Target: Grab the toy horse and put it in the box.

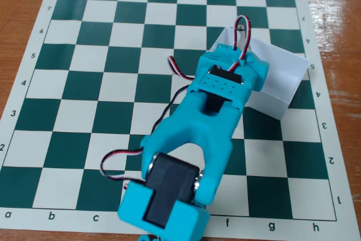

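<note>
The white open-topped box [282, 71] stands on the right part of the chessboard, around files g and h, ranks 4 to 6. My turquoise arm reaches up from the bottom edge, and its gripper end [234, 63] hangs over the box's left part. The wrist body and its servo hide the fingers, so I cannot tell whether they are open or shut, or whether they hold anything. The toy horse does not show anywhere on the board; it is hidden or out of view.
The green-and-white chessboard mat [113, 83] lies on a brown wooden table [22, 4]. Red, white and black servo wires [242, 23] loop above the wrist and beside the arm's lower joint [118, 162].
</note>
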